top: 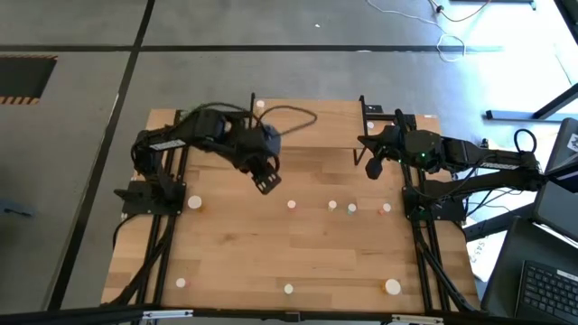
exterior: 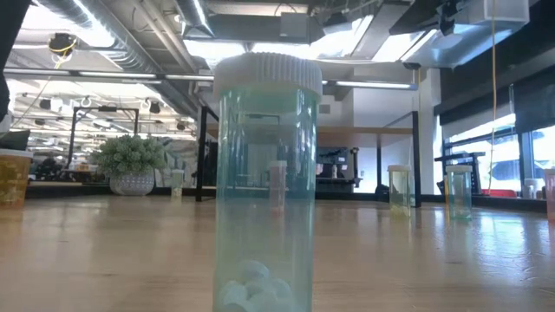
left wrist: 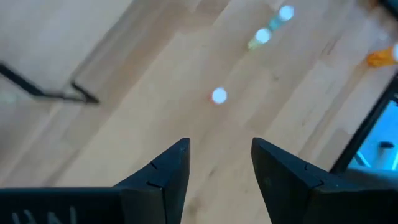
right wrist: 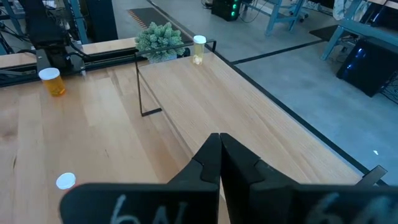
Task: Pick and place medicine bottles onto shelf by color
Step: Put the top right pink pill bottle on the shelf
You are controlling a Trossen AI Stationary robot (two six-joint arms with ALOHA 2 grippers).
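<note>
Several small capped medicine bottles stand upright on their bases in a row across the table's middle, among them a pink one (top: 292, 205) and a green one (top: 352, 208); others stand near the front edge (top: 288, 289). The shelf (top: 307, 126) stands at the table's far edge; a yellowish bottle (right wrist: 199, 48) rests on its far left corner. My left gripper (top: 266, 185) hangs open above bare table, left of the row, the nearest bottle's cap (left wrist: 218, 95) beyond its fingertips. My right gripper (top: 373, 167) waits shut at the shelf's right end, holding nothing.
A green spiky plant ball (right wrist: 160, 38) sits beside the shelf's far left corner. An orange bottle (top: 194, 202) stands near the left arm's base, a larger one (top: 392, 287) at the front right. A green bottle (exterior: 264, 182) stands right before the low camera.
</note>
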